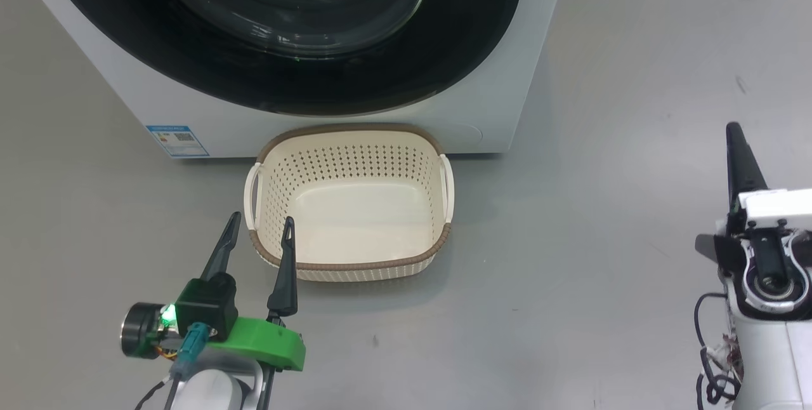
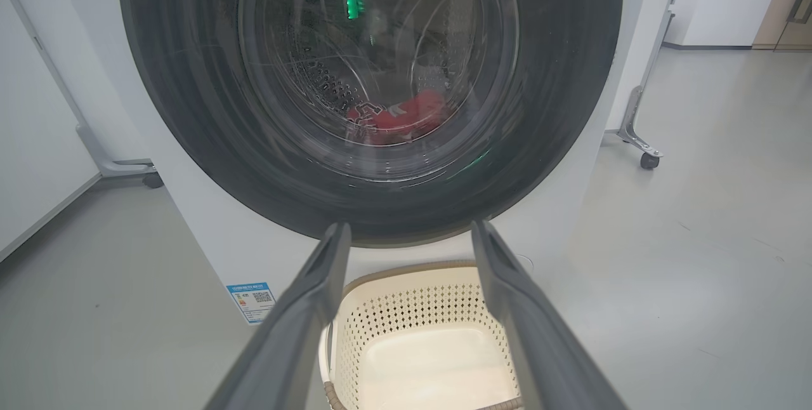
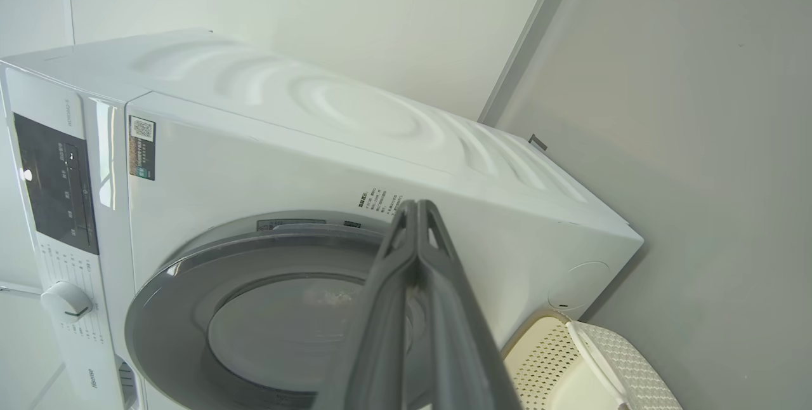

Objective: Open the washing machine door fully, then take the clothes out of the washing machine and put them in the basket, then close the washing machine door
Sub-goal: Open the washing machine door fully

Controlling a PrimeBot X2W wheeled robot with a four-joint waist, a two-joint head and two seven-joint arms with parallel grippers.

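Starting first step: washing machine door [image 1: 444, 48] shut, clothes [image 2: 399, 119] apparently red heap behind glass. Basket [image 1: 355, 265] empty on floor, just before washing machine [image 1: 127, 80]. Left claw [image 1: 261, 221] apart beside basket; right claw [image 1: 734, 127] together, empty. Next: hook door edge, swing wide.

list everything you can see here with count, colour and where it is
floor: 1, grey, underneath everything
basket: 1, cream with brown rim, empty, on the floor
washing machine: 1, white, right behind the basket
washing machine door: 1, black rim and clear glass, shut on the machine's front
clothes: count unclear, red, in the drum behind the glass
label sticker: 1, blue, machine's lower left front
knob: 1, white, control panel
left tool: 1, dark, open, by the basket's near left corner
right tool: 1, dark, shut, far right above the floor
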